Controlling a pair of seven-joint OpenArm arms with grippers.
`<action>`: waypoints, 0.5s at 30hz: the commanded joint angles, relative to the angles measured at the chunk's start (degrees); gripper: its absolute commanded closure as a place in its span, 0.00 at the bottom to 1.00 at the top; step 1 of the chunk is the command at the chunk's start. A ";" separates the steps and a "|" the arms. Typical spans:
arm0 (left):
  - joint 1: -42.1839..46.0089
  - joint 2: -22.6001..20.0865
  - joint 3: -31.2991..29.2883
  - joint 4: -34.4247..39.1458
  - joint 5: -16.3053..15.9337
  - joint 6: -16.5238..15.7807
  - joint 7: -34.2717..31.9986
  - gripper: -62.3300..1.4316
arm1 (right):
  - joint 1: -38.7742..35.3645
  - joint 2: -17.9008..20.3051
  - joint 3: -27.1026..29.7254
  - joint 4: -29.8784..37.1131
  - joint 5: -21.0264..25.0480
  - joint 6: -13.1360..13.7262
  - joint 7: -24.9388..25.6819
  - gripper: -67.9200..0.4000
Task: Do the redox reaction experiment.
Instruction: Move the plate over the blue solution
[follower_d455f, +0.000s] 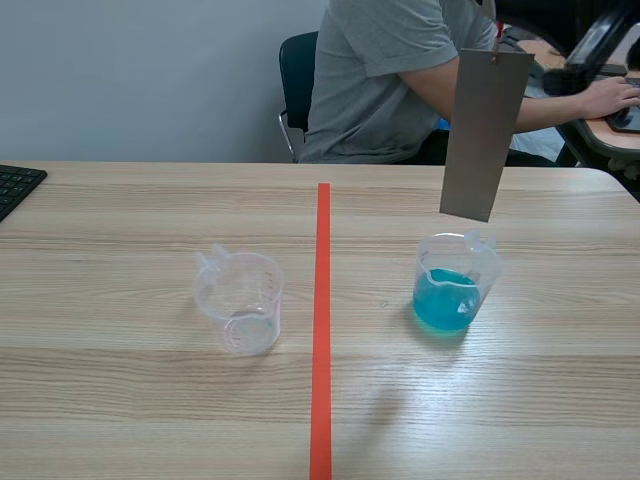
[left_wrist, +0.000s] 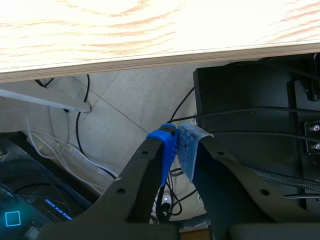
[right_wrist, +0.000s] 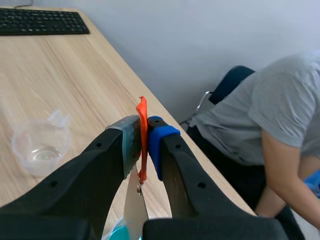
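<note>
A grey metal strip (follower_d455f: 485, 130) hangs upright over a clear beaker of blue liquid (follower_d455f: 455, 285), its lower end just above the rim. My right gripper (right_wrist: 144, 145) is shut on the orange tab (right_wrist: 142, 120) from which the strip (right_wrist: 134, 210) dangles, with the blue beaker (right_wrist: 119, 234) right below. An empty clear beaker (follower_d455f: 240, 300) stands left of the red tape line, and it shows as the empty beaker (right_wrist: 40, 145) beside my right gripper. My left gripper (left_wrist: 177, 150) is shut on nothing, below the table's edge (left_wrist: 150, 57), over the floor.
A person in a grey shirt (follower_d455f: 390, 80) sits behind the far edge of the table, with an arm stretched toward another desk. A black keyboard (follower_d455f: 15, 185) lies at the far left. Cables and a black box (left_wrist: 250, 115) lie beneath my left gripper.
</note>
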 joint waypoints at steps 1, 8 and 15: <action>0.61 0.26 -0.11 0.72 -0.31 -0.09 -0.68 0.91 | 0.66 1.70 0.46 -2.21 0.83 0.09 1.95 0.97; 0.61 0.26 -0.11 0.72 -0.31 -0.09 -0.70 0.91 | 0.83 4.46 0.46 -10.34 2.16 4.70 9.03 0.97; 0.61 0.26 -0.11 0.72 -0.31 -0.09 -0.70 0.91 | 2.36 4.44 0.39 -15.82 2.12 8.61 12.04 0.97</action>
